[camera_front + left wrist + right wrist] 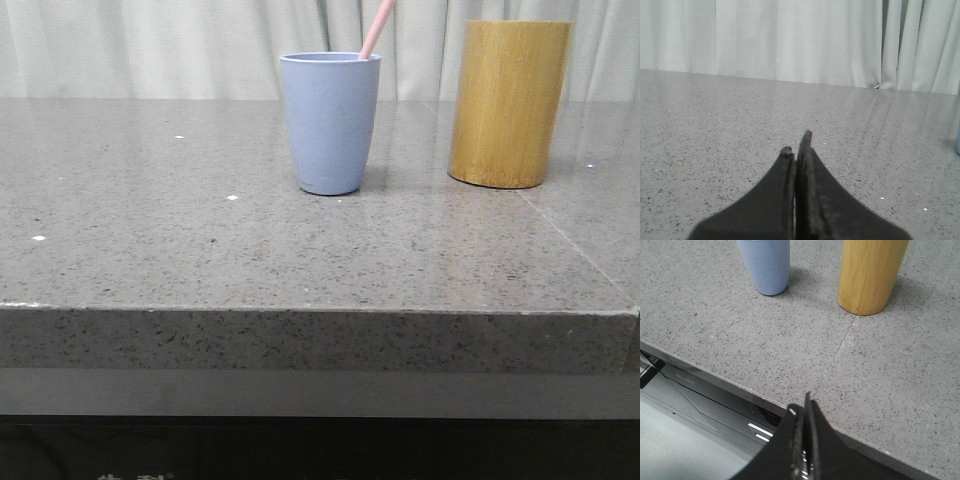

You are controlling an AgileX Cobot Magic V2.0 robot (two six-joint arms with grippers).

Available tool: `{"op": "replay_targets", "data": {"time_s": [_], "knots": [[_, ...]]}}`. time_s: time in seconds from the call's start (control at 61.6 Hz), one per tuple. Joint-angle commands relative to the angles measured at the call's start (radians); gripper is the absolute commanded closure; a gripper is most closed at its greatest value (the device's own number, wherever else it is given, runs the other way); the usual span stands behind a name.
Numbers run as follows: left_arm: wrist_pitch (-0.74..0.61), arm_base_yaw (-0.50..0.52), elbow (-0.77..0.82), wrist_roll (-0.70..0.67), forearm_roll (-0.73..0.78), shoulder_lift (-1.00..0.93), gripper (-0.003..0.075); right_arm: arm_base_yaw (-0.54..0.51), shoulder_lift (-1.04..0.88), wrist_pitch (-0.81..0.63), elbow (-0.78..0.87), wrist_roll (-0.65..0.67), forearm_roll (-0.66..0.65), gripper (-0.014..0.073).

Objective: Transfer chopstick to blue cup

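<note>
I see one chopstick (377,30), top cut off, in one blue cup (330,122); left gripper (797,145) and right gripper (801,407) jaws closed, empty.

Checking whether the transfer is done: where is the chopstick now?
In the front view the chopstick stands in the blue cup, leaning right, left of the bamboo holder.

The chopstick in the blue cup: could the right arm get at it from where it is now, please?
Probably yes. The chopstick sticks up out of the blue cup, and bare table lies between the cup and the right gripper, which is shut, holding nothing, back at the table's edge.
</note>
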Motion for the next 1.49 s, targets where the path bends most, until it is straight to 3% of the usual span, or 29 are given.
{"op": "replay_targets", "data": {"time_s": [0.0,0.73,0.812,0.876,1.185,1.428,1.477], "knots": [[-0.085,0.002,0.013,-0.005,-0.012,-0.024,0.0739,-0.007,0.003,-0.072,-0.023,0.002,0.009,0.0659],[-0.085,0.002,0.013,-0.005,-0.012,-0.023,0.0739,-0.007,0.002,-0.073,-0.023,0.002,0.009,0.0659],[-0.085,0.002,0.013,-0.005,-0.012,-0.023,0.0739,-0.019,-0.031,-0.095,0.003,-0.003,-0.035,0.0659],[-0.085,0.002,0.013,-0.005,-0.012,-0.023,0.0739,-0.065,-0.072,-0.159,0.055,-0.003,-0.055,0.0659],[-0.085,0.002,0.013,-0.005,-0.012,-0.023,0.0739,-0.238,-0.357,-0.711,0.517,-0.005,-0.056,0.0659],[-0.085,0.002,0.013,-0.005,-0.012,-0.023,0.0739,-0.244,-0.472,-0.905,0.727,-0.004,-0.054,0.0659],[-0.085,0.002,0.013,-0.005,-0.012,-0.023,0.0739,-0.247,-0.485,-0.879,0.722,-0.004,-0.053,0.0659]]}}
